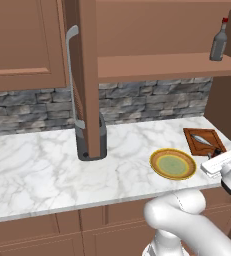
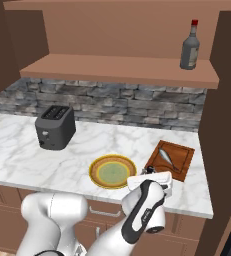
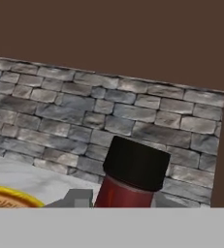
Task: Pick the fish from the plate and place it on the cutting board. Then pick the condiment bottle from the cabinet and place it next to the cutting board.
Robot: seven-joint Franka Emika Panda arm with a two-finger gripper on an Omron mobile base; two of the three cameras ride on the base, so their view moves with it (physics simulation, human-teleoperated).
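Observation:
The fish (image 1: 203, 139) (image 2: 166, 157) lies on the cutting board (image 1: 193, 133) (image 2: 184, 161), at the right end of the counter. To the board's left sits the plate (image 1: 155, 163) (image 2: 93, 173), its pale green centre bare. My gripper (image 1: 216, 155) (image 2: 148, 173) hangs low over the counter's front edge, just in front of the board's near corner. It is shut on the condiment bottle (image 3: 132, 177), whose black cap and dark-red shoulder loom close in the hand view. The cabinet (image 1: 152, 65) (image 2: 122, 67) is open above, its shelf in plain sight.
A taller grey bottle with a red cap (image 1: 218, 42) (image 2: 190, 50) stands at the shelf's right end. A dark toaster (image 2: 55, 127) sits on the counter to the left. The open cabinet door (image 1: 87, 75) with its long grey handle (image 1: 72, 75) juts forward. A brown side wall bounds the right.

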